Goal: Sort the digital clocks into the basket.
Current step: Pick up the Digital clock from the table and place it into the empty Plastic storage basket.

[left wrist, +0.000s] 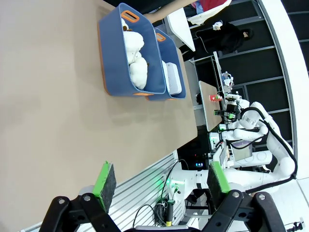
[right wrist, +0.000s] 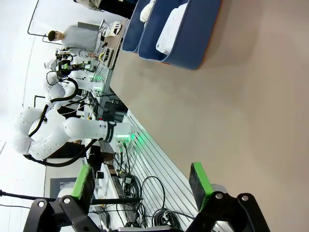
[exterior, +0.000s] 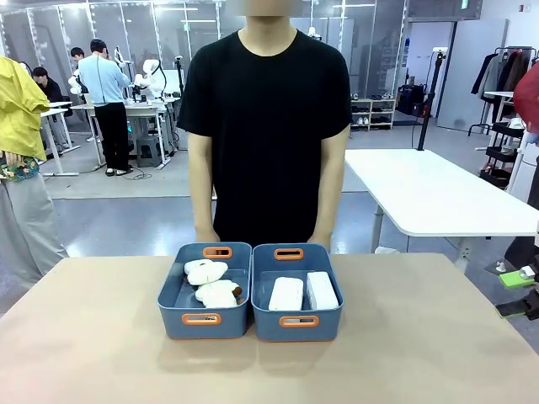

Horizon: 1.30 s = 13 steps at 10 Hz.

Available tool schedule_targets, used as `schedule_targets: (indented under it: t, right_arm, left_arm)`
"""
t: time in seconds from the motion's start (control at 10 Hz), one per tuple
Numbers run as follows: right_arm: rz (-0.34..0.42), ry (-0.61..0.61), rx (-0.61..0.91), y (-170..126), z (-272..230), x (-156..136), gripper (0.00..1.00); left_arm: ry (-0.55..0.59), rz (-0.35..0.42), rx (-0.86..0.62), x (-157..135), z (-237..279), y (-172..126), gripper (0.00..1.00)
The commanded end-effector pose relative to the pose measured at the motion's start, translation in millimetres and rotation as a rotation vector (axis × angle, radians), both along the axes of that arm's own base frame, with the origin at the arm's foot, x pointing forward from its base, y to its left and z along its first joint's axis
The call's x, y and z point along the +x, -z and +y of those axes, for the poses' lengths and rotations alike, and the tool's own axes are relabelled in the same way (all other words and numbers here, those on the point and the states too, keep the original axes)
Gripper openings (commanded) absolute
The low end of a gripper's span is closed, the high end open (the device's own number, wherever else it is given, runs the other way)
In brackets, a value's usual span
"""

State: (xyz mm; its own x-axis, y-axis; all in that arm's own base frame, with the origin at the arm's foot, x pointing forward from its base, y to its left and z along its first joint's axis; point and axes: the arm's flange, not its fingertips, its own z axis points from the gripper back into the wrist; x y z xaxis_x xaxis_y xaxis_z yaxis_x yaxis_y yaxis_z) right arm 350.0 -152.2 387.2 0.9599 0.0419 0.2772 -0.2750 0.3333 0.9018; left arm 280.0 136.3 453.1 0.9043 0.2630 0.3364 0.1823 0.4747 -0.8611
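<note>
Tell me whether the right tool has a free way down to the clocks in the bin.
Probably yes. The right tool is open and empty, the two clocks lie uncovered in the open-topped right bin, and the table between looks bare.

Light: bright, even, from overhead ceiling fixtures across the hall.
Shadows: soft and short, pooled on the table (exterior: pixel 101 337) just in front of the two blue bins (exterior: pixel 250 290).
Glare: pale sheen on the grey floor; upper left of the right wrist view washed near white.
Focus: front view sharp on the bins, softer far off.
Distortion: wide-angle stretch and tilt in both wrist views, green pads (left wrist: pixel 105 180) slightly soft.
</note>
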Motion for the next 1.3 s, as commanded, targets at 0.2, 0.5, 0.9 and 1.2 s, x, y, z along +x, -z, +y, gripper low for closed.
schedule_targets:
  t: [0.2, 0.5, 0.9, 1.2]
  right_arm:
    - [0.01, 0.017, -0.008, -0.4, 2.2, 0.3, 1.0]
    - [0.01, 0.017, -0.008, -0.4, 2.2, 0.3, 1.0]
    - [0.01, 0.017, -0.008, -0.4, 2.2, 0.3, 1.0]
    - [0.01, 0.017, -0.008, -0.4, 2.2, 0.3, 1.0]
  left_arm:
    - [0.003, -0.005, -0.001, 0.8, -1.2, -1.6, 0.97]
    - [0.003, -0.005, -0.001, 0.8, -1.2, -1.6, 0.97]
    - [0.003, -0.005, -0.001, 0.8, -1.2, -1.6, 0.97]
    - [0.003, -0.005, -0.001, 0.8, -1.2, -1.6, 0.97]
